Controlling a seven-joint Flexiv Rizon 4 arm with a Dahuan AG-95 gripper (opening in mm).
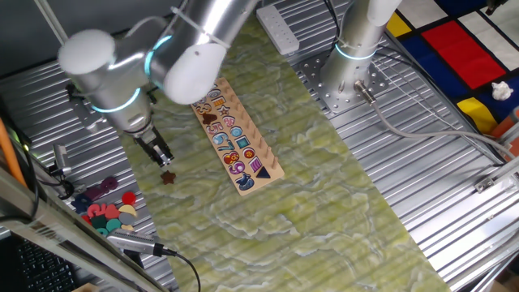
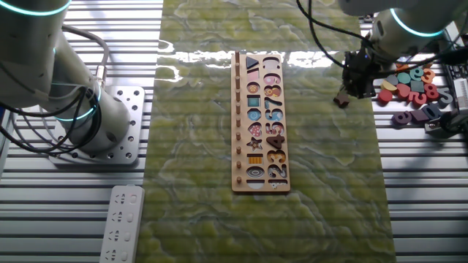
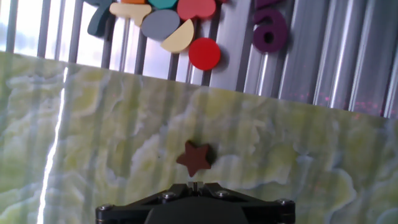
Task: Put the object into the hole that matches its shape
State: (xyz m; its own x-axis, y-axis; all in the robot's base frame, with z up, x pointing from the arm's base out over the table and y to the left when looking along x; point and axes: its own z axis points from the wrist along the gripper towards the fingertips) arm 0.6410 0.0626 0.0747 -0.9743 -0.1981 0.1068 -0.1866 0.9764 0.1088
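Note:
The dark reddish-brown star piece [image 1: 169, 177] lies flat on the green mat, near the mat's edge; it also shows in the other fixed view [image 2: 341, 100] and in the hand view [image 3: 194, 158]. My gripper [image 1: 163, 156] hangs just above it with the fingers together and nothing between them; it also shows in the other fixed view [image 2: 356, 82] and at the bottom edge of the hand view [image 3: 196, 185]. The long light-wood puzzle board [image 1: 272, 172] lies in the middle of the mat. Its star-shaped hole [image 2: 256, 131] is in the column of shapes, well away from the gripper.
Several loose coloured pieces [image 1: 105, 211] lie on the ribbed metal beside the mat, just beyond the star, with a purple one [image 3: 270, 25] among them. The arm's base [image 2: 80, 124] and a white power strip [image 2: 121, 223] are on the far side of the board.

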